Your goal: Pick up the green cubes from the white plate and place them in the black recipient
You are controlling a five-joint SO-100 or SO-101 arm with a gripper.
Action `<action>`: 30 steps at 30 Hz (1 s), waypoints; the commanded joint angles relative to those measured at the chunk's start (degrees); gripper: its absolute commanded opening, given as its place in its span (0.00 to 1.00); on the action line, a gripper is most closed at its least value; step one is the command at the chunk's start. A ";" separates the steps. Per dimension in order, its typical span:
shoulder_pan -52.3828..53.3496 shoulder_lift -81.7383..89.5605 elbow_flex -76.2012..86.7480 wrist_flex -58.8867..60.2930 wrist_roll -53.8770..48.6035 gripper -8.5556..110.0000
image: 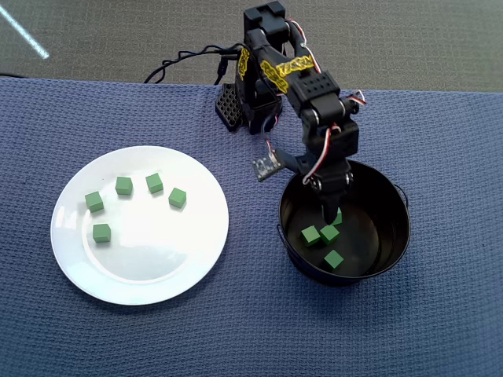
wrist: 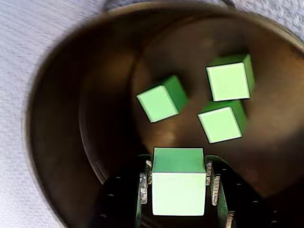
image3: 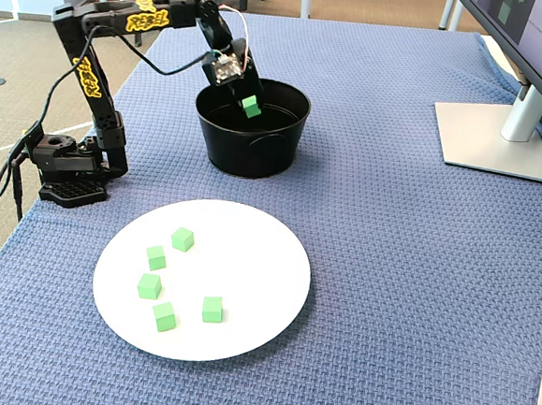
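Green cube clamped between fingers.

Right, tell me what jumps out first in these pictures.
The gripper hangs inside the black pot, clamped on a green cube above three cubes on the pot's floor. In the overhead view, five more cubes sit on the white plate to the pot's left.

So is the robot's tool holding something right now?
Tool: closed on a green cube, held over the black pot.
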 commanded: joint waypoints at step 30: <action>23.99 4.66 -23.47 18.28 -12.57 0.45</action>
